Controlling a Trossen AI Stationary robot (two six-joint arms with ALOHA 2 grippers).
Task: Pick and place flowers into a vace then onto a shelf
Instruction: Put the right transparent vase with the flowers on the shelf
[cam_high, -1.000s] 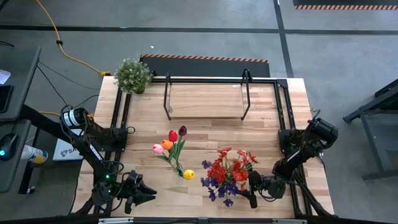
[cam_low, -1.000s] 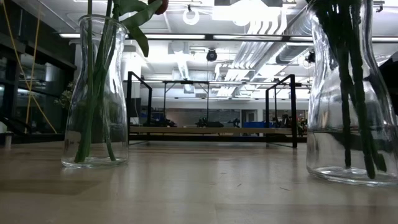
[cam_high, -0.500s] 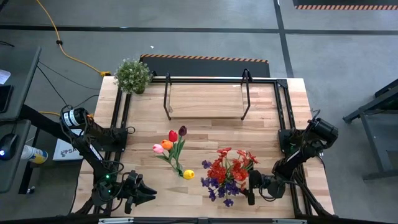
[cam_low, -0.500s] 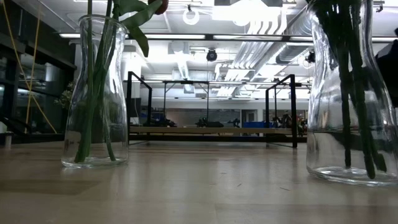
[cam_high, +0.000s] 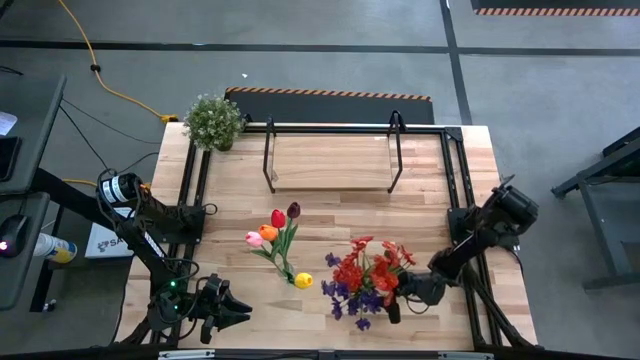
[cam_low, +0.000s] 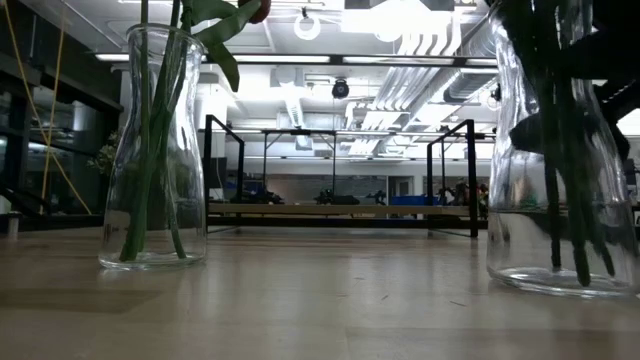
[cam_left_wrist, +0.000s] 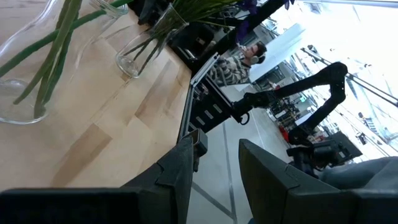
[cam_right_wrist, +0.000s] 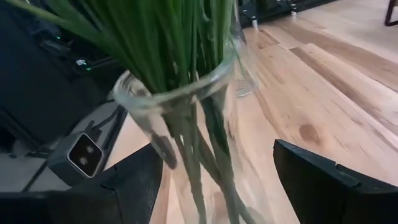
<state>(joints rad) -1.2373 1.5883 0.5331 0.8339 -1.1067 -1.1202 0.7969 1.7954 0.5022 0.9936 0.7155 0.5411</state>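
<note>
Flowers with long green stems, a bunch of red small-blossom sprays and purple sprays (cam_high: 362, 283), already stand in a clear glass carafe-shaped vase (cam_right_wrist: 205, 143) at the near right of the plank tabletop (cam_high: 330, 215). A second clear glass vase (cam_low: 152, 150) to its left holds red, orange, pink, maroon and yellow tulips (cam_high: 277, 238). The low light-wood shelf on its thin black metal frame (cam_high: 330, 160) sits bare at the far side of the table, well apart from both vases.

The right gripper (cam_high: 392, 300) is at the spray vase, its fingers spread wide on either side of the glass neck, not yet closed on it. The left gripper (cam_high: 232, 312) waits at the near left edge, partly parted and holding nothing.

The step in hand looks like the pickup of the filled vase for its move to the shelf. Next, the jaws would need to clench squarely on the neck below the rim, then lift the vase straight up, keeping it upright and clear of the tulip vase and the frame's upright loops.
</note>
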